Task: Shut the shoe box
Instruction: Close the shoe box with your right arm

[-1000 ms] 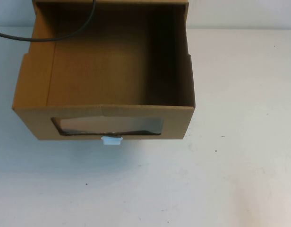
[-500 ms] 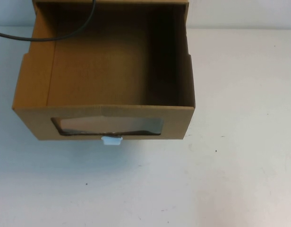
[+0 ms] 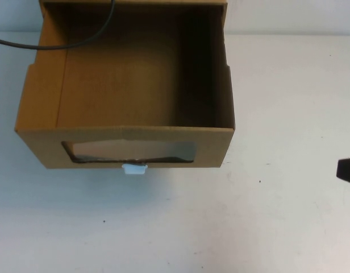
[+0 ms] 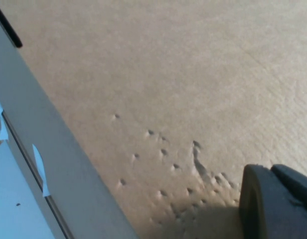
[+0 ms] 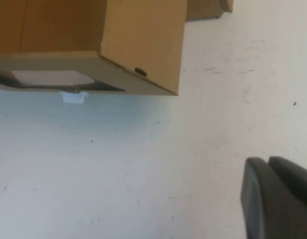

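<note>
The shoe box (image 3: 38, 145) is a brown cardboard drawer standing pulled out and open on top, with nothing inside. Its front has a wide clear window (image 3: 129, 151) with a small white pull tab (image 3: 134, 169) below it. My right gripper (image 3: 346, 169) shows only as a dark tip at the right edge of the high view, apart from the box's front right corner. In the right wrist view the gripper (image 5: 273, 199) is shut and empty over the table, with the box (image 5: 143, 45) and tab (image 5: 74, 96) beyond it. My left gripper (image 4: 275, 199) is shut, close to a dented cardboard surface (image 4: 168, 74), and out of the high view.
The white table (image 3: 266, 227) spreads in front of and to the right of the box. A black cable (image 3: 78, 40) hangs across the box's far left corner. A second brown cardboard piece (image 5: 208, 7) shows far off in the right wrist view.
My right gripper's tip has come into the high view at the right edge. The box has not moved.
</note>
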### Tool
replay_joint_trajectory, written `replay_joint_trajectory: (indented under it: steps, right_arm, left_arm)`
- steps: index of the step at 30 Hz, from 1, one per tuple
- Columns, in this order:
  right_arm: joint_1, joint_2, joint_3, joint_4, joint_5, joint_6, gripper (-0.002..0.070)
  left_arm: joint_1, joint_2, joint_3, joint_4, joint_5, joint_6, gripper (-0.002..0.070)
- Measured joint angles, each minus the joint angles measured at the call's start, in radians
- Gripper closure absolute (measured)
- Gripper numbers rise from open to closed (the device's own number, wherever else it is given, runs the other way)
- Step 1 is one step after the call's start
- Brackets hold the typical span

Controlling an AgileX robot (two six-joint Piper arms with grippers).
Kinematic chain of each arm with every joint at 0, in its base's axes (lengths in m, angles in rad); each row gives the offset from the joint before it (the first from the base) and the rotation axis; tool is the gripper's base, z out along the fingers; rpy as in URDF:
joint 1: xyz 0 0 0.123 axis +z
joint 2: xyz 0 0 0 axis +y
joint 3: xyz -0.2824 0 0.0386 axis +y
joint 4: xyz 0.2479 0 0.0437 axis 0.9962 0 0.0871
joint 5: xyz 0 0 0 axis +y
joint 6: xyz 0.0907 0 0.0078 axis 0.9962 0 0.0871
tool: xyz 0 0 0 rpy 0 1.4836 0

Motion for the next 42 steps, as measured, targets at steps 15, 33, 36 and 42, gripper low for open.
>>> replay_joint_trajectory:
  steps: [15, 33, 36, 42]
  right_arm:
    - [0.705, 0.386, -0.376, -0.382, -0.172, 0.294, 0.0687]
    - [0.948, 0.801, -0.718, -0.736, -0.269, 0.499, 0.0687]
    - [0.948, 0.837, -0.761, -0.761, -0.267, 0.499, 0.0687]
    - [0.946, 0.896, -0.831, -0.803, -0.244, 0.522, 0.0687]
  left_arm:
    - [0.0, 0.0, 0.0, 0.01, -0.006, 0.0, 0.068]
    - [0.0, 0.0, 0.0, 0.013, -0.011, 0.0, 0.068]
    - [0.0, 0.0, 0.0, 0.013, -0.011, 0.0, 0.068]
    - [0.0, 0.0, 0.0, 0.013, -0.013, 0.0, 0.068]
